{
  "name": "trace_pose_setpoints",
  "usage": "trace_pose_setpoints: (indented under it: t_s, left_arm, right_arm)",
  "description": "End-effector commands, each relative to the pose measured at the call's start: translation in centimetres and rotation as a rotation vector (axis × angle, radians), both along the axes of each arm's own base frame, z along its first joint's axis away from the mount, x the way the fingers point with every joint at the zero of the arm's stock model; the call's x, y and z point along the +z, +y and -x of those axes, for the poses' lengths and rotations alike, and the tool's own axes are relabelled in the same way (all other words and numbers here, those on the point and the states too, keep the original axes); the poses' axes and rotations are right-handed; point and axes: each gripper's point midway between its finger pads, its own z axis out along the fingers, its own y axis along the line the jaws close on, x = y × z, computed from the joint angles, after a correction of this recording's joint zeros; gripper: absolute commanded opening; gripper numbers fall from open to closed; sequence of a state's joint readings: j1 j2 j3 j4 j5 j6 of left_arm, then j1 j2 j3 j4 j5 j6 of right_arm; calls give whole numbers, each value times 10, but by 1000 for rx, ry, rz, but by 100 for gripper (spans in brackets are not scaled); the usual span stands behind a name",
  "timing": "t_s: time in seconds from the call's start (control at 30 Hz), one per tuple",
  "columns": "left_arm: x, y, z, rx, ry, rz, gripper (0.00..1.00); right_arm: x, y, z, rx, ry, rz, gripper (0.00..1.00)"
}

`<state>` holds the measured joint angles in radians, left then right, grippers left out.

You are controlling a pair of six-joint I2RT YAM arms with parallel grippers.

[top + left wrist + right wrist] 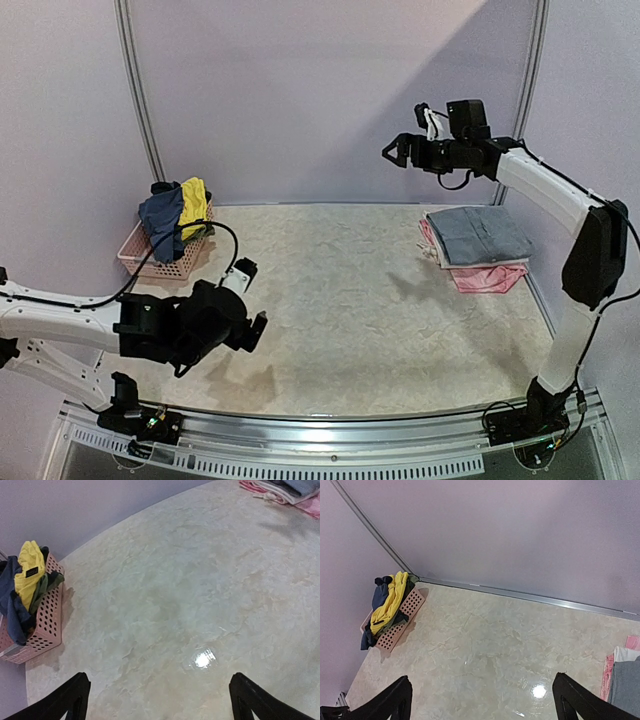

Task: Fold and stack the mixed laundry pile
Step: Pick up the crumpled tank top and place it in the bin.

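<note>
Part of the laundry pile hangs over a pink lattice basket (165, 262) at the back left: a navy top (160, 215) and a yellow garment (193, 203). At the right, a folded stack lies on the table with grey trousers (478, 233) on top of white and pink pieces (488, 279). My left gripper (250, 335) hovers low over the near left of the table, open and empty. High over the table, left of the stack, my right gripper (393, 152) is open and holds nothing. The right wrist view shows the yellow garment (390, 602) and the grey trousers (626, 682).
The marbled tabletop (340, 300) has lavender-grey walls behind it and on both sides, with a metal rail along its near edge. In the left wrist view the basket (47, 630) sits at the far left and the folded stack (285, 490) at the top right.
</note>
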<state>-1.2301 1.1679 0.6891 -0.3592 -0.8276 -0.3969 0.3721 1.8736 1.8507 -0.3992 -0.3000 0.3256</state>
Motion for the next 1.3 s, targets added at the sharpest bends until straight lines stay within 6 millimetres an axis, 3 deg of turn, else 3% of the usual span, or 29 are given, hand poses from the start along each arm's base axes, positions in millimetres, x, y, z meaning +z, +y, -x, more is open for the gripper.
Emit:
trace_pose_setpoints:
  t_s: [0.0,0.23,0.47,0.83,1.07,1.27]
  left_arm:
    - [25,37,-9,102,-42,-16,100]
    - [65,85,-29,258,-64,48,99]
    - [82,140,-38,439,-65,75,96]
    - [73,197,-67,631,2,211,88]
    - [59,233,-96,728,30,349,76]
    - [44,269,-131,805,39,512,67]
  right_arm:
    - [-3,7,34,3,-25,39,99]
    - [-23,20,93,41,-23,-15,99]
    - [-70,25,136,77,75,8,99]
    - [-110,53,195,227,133,32,99]
    - [-141,51,219,234,194,14,99]
    - [-149,47,230,225,208,-3,99]
